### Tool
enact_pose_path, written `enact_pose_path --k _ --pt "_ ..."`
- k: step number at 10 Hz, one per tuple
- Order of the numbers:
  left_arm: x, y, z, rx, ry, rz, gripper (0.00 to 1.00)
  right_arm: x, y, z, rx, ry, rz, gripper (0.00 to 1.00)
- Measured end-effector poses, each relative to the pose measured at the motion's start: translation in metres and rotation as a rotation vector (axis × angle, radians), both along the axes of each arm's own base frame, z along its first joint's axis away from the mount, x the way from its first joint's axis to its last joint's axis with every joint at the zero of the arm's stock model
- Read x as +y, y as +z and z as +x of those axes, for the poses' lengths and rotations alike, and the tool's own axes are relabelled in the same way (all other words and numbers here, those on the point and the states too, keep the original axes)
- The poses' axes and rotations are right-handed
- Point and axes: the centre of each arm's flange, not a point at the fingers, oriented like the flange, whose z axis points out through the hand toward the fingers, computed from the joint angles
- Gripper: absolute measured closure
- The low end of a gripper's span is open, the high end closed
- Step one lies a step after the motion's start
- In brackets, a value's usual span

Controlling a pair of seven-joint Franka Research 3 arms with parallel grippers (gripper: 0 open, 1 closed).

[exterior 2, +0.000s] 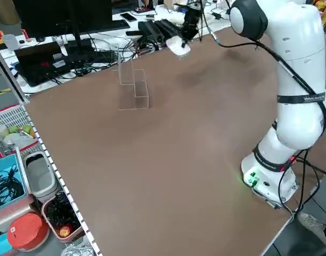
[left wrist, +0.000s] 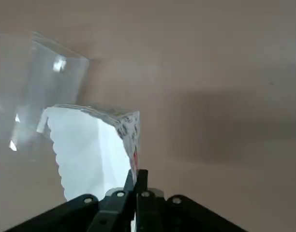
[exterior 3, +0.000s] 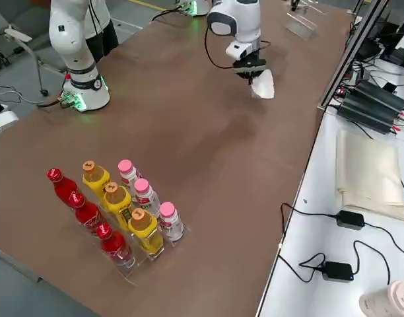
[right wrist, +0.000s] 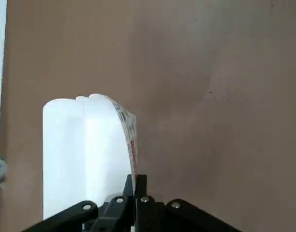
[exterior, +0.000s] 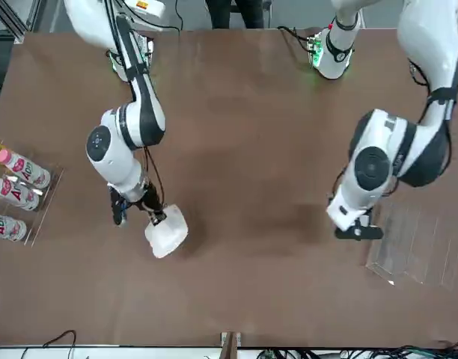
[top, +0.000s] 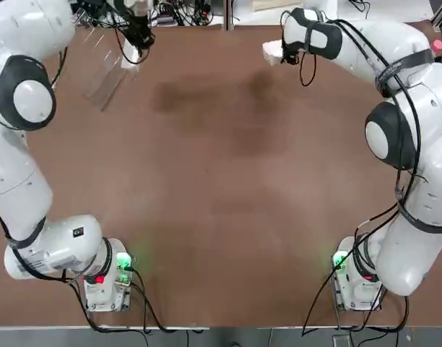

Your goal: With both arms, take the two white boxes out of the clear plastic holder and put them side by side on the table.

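Brown table (top: 221,217) lies bare in the middle, with the emptied holder (top: 105,69) at 11 o'clock in the top view. Your left gripper (top: 138,40), beside it, pinches one box (left wrist: 90,150) by a thin edge, and your right gripper (top: 287,52) at 1 o'clock pinches the other box (exterior: 166,232) likewise. With such slim bites, watch for a box swinging or slipping out mid-carry, or landing tilted and apart from its twin.

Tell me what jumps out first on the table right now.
Each arm holds a white box aloft: the right pincer grips its white box over bare table, the left pincer holds the other box beside the empty clear holder. Colourful bottles stand far off.
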Motion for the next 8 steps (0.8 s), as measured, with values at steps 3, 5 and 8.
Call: enact_pose_path --k 3,5,8 --pt "-0.107 -0.025 -0.038 -0.015 0.074 -0.082 0.98 -0.009 -0.035 0.015 -0.052 -0.297 0.022 0.98" --pt "-0.183 -0.049 -0.074 -0.036 0.1 -0.133 0.98 0.001 -0.064 0.021 -0.062 -0.378 0.015 0.98" --pt "-0.267 -0.091 -0.13 -0.017 0.062 -0.195 0.98 0.038 -0.085 0.03 -0.088 -0.459 0.036 0.98"
